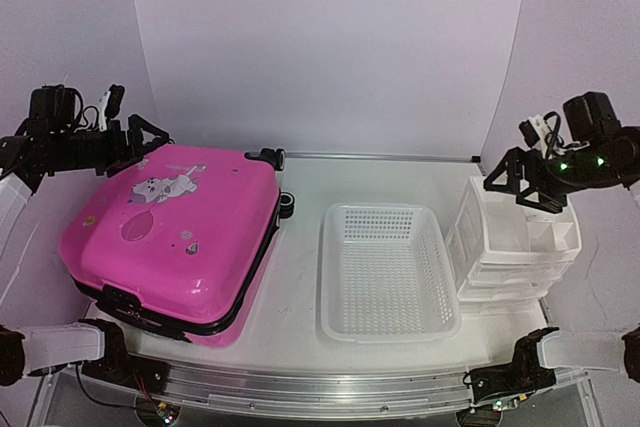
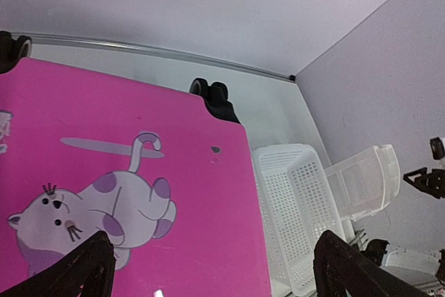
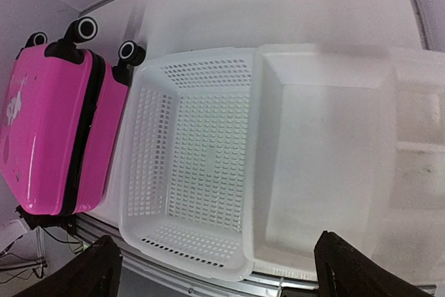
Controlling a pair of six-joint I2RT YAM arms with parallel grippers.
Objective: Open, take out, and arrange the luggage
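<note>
luggage (image 1: 170,237) position: closed, lying flat on the left part of the table (image 1: 300,182), long axis running from the near edge toward the back wall, wheels at the far end. black zipper trim shows along the side facing the basket (image 1: 390,272). my left gripper (image 1: 150,139) hangs just above the far left corner of the lid, jaws wide, holding nothing. my right gripper (image 1: 512,187), equally wide and empty, hangs over the drawer organizer (image 1: 520,237), well apart, with the basket between. judgement: the left arm is nearer, so the opening approach belongs to it.
</note>
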